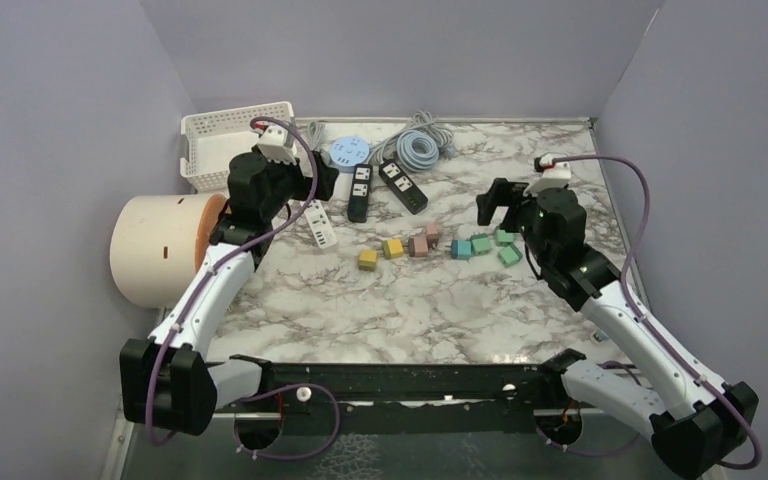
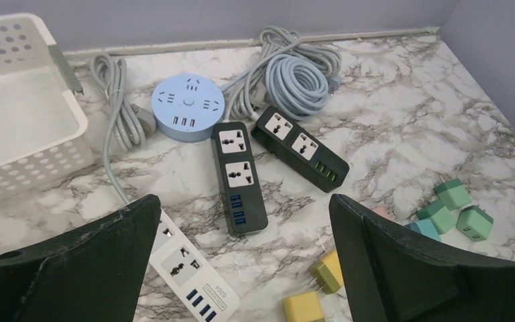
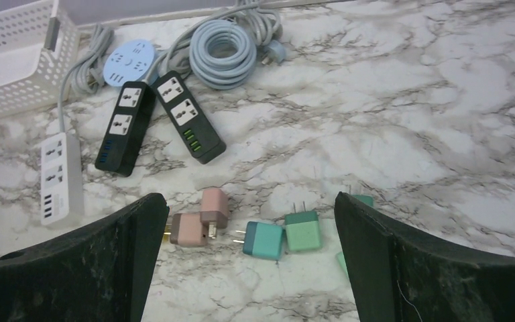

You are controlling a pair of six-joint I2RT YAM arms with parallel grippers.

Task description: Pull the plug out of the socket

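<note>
I see my left gripper [image 2: 245, 204] and right gripper [image 3: 248, 201] hovering above the marble table [image 1: 380, 300], each with its fingers spread wide. The plugs [image 1: 461, 248] lie loose in a row mid-table between my arms. They sit apart from the power strips [image 1: 359, 190] at back left.

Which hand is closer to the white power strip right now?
Left. The left hand hovers just beside the far end of the white power strip. The right hand is well off to the right, by the green plugs.
</note>
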